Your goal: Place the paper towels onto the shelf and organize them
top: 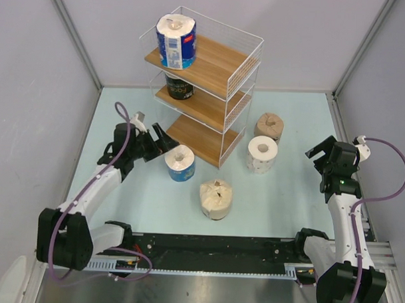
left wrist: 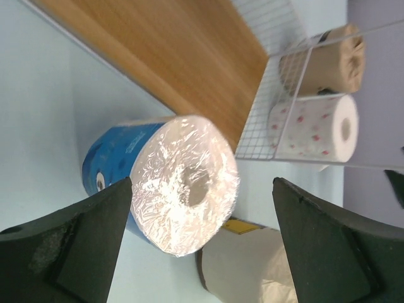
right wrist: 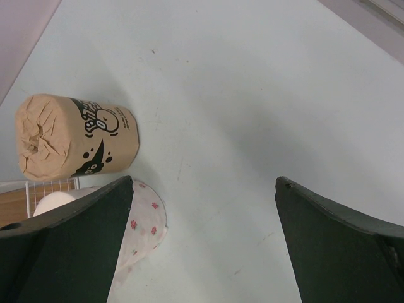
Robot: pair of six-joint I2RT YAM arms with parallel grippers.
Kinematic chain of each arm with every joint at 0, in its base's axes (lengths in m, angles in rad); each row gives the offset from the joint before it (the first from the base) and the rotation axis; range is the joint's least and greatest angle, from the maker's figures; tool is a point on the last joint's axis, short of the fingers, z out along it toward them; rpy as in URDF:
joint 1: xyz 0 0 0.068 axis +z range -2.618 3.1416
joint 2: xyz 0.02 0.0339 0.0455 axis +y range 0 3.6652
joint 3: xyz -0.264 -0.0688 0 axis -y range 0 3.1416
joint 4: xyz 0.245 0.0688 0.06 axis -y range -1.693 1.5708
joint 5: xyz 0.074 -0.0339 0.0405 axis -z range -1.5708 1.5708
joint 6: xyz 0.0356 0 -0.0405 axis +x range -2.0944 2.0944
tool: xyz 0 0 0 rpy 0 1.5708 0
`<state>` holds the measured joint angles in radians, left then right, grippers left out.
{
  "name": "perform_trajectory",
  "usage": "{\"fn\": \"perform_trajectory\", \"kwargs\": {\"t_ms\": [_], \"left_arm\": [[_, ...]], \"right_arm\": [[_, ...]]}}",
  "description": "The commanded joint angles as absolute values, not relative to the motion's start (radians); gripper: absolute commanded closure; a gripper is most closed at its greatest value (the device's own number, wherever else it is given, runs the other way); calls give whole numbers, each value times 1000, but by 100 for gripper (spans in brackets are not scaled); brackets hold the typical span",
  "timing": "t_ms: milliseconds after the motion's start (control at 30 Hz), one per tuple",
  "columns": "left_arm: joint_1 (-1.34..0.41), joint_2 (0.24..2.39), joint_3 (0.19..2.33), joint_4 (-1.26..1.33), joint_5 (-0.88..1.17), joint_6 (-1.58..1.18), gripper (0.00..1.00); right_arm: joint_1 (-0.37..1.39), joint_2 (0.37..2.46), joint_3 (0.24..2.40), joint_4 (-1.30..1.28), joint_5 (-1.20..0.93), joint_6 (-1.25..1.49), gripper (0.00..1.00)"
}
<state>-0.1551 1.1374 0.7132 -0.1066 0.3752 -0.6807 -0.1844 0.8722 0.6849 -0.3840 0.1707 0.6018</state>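
Left pincer (top: 165, 141) open, just beside blue-wrapped roll (top: 181, 163) before shelf (top: 216, 59), right pincer (top: 319, 157) open, empty, near right edge of surface (top: 280, 201)

The shelf (top: 211, 92) is standing at the back of the table (top: 287, 201). The top-board roll (top: 176, 41) is sitting at the shelf's left end, with the middle-board roll (top: 179, 86) right below it. My left hand (top: 166, 140) is hovering just left of the front roll (top: 181, 163), which is standing before the bottom board. The near roll (top: 215, 198) is standing closer to me. Right of the shelf, the back roll (top: 268, 126) is sitting behind the side roll (top: 262, 154). My right hand (top: 316, 162) is hanging to their right.
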Motion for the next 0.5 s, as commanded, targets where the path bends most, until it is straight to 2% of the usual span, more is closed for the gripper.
{"fn": "perform_trajectory", "kwargs": {"t_ms": [0, 200, 467], "left_arm": [[-224, 1201, 761, -147, 325, -635, 4], [-249, 1204, 739, -186, 230, -623, 4], [-253, 1223, 704, -181, 212, -612, 6]], "right_arm": [[-183, 862, 703, -367, 179, 598, 0], [-184, 868, 703, -359, 178, 598, 0], [-183, 884, 698, -353, 172, 606, 0]]}}
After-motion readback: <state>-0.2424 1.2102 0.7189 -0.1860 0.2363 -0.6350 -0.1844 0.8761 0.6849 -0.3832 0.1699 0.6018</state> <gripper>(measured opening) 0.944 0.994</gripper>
